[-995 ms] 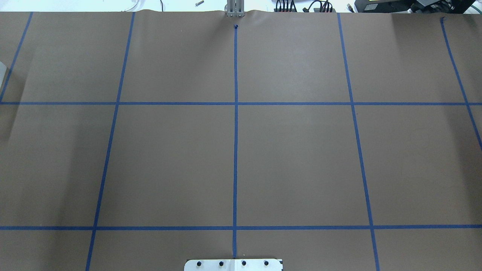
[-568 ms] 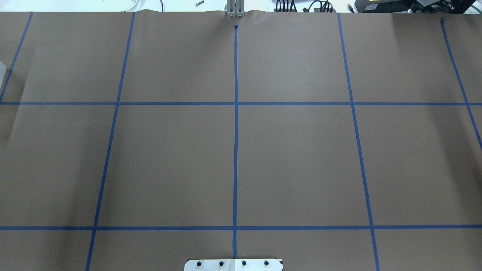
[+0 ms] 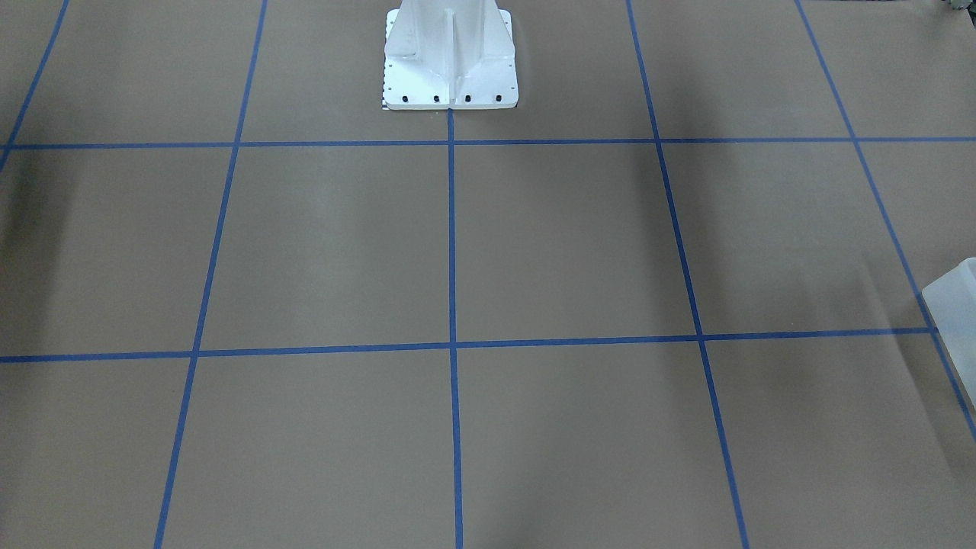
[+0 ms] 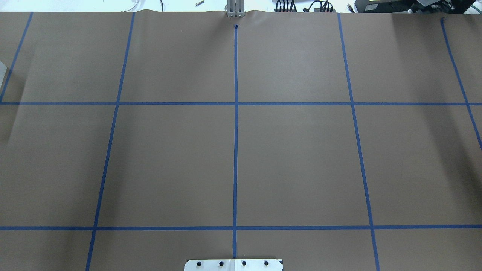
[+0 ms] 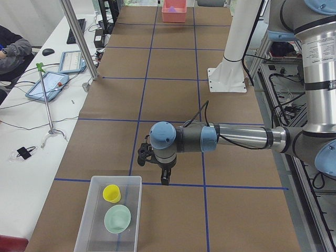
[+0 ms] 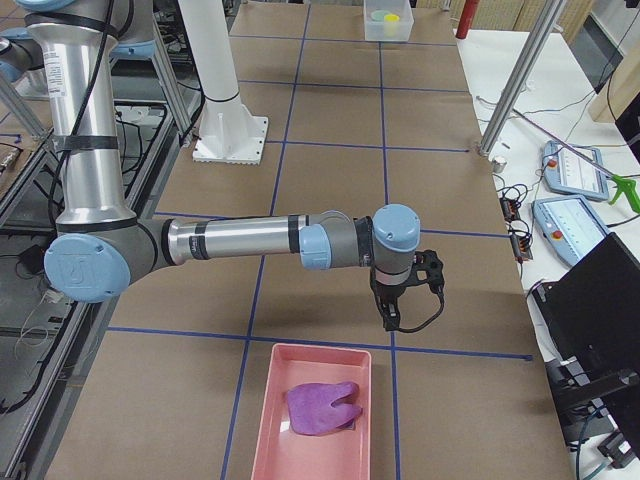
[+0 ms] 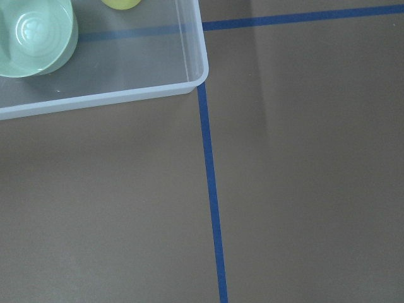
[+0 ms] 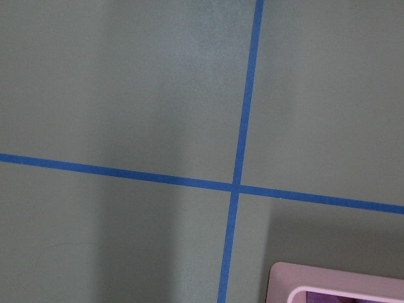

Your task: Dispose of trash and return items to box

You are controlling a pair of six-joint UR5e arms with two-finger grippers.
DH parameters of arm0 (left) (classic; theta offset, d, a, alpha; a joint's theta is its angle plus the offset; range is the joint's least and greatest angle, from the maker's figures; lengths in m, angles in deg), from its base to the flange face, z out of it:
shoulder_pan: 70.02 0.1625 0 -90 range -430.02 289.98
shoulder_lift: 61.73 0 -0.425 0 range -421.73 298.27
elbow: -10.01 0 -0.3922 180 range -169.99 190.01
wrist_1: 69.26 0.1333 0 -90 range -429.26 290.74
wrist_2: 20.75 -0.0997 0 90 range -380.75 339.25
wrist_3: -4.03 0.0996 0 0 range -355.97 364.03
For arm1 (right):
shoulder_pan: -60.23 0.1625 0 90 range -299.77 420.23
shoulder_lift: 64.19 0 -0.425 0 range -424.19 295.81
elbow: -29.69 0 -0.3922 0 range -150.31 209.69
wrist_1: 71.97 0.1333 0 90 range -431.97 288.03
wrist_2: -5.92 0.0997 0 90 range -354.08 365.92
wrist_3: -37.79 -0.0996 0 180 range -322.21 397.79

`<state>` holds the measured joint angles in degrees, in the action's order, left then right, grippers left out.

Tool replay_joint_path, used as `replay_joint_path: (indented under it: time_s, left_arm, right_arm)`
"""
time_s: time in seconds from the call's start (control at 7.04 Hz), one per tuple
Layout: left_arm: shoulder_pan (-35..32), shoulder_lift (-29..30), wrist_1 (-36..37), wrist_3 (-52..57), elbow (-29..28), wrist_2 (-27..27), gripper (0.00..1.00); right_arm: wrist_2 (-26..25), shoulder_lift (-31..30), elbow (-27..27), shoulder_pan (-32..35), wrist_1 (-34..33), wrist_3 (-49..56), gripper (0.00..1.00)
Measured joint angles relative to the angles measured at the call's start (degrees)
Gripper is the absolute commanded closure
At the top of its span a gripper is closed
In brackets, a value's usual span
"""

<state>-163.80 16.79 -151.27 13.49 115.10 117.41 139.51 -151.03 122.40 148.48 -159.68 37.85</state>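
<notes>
The box (image 5: 86,223) is a translucent white container at the table's end on my left. It holds a yellow cup (image 5: 111,193) and a pale green bowl (image 5: 117,218). Its corner shows in the left wrist view (image 7: 189,69) with the bowl (image 7: 31,35), and at the edge of the front view (image 3: 957,305). My left gripper (image 5: 155,170) hangs just beside the box's far corner. My right gripper (image 6: 405,300) hangs just before a pink tray (image 6: 275,420) holding a purple crumpled thing (image 6: 322,408). I cannot tell if either gripper is open or shut.
The white bolted column stands at the table's middle edge. Brown paper with blue tape lines (image 4: 235,103) covers the table. Tablets and cables lie on a white side bench (image 5: 47,86), and metal frame posts (image 5: 79,39) stand beside it.
The faint shadows on the paper at the left and right edges have shifted a little. Nothing else differs in the overhead view.
</notes>
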Motion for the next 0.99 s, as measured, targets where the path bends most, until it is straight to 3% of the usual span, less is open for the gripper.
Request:
replay_joint_path:
  time_s: [0.99]
  left_arm:
    - [-1.23,0.13,-4.04,0.37,-1.13,-2.38,0.01]
  right_arm:
    - [-0.26,-3.42,-0.19,-2.01,4.73,-0.58,0.00]
